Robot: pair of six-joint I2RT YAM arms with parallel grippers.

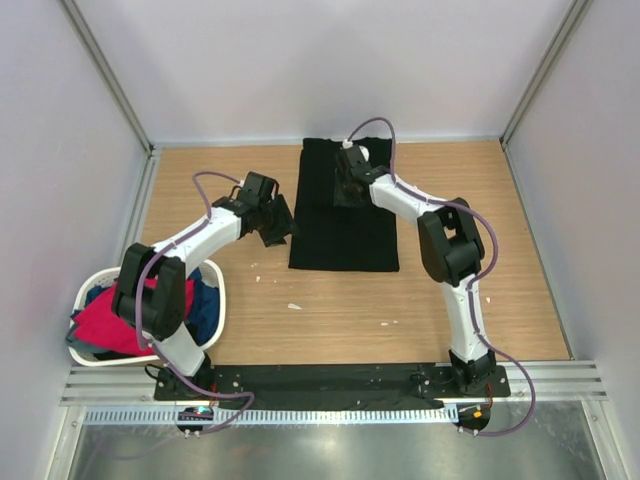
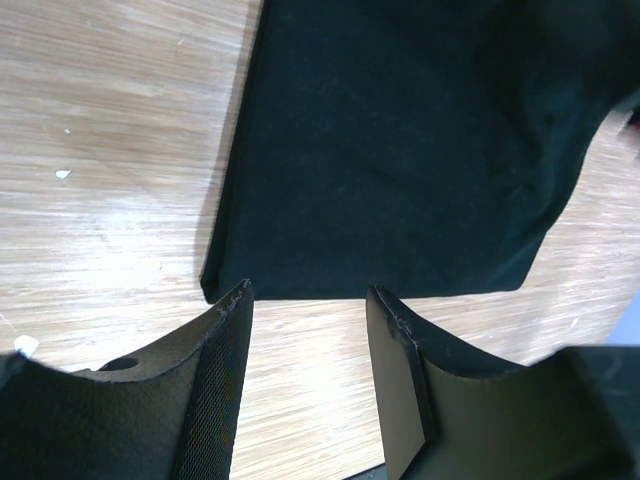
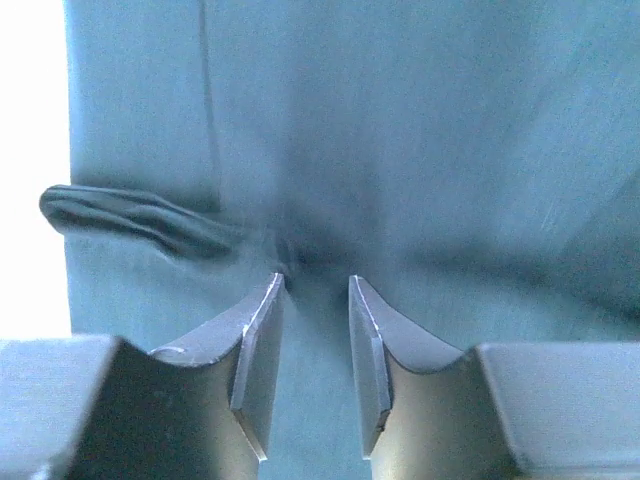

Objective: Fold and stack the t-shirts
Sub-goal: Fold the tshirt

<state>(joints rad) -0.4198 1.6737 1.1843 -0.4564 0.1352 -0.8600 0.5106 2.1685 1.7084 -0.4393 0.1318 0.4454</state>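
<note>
The black t-shirt, folded into a long rectangle, lies flat at the far middle of the wooden table. The right gripper stands on its far half, the 2 fingers narrowly parted and their tips pressed into the cloth beside a small pucker. The left gripper hangs half open over bare wood just beside the shirt's near left corner, while a red t-shirt and a blue t-shirt sit heaped in the white basket at the near left.
</note>
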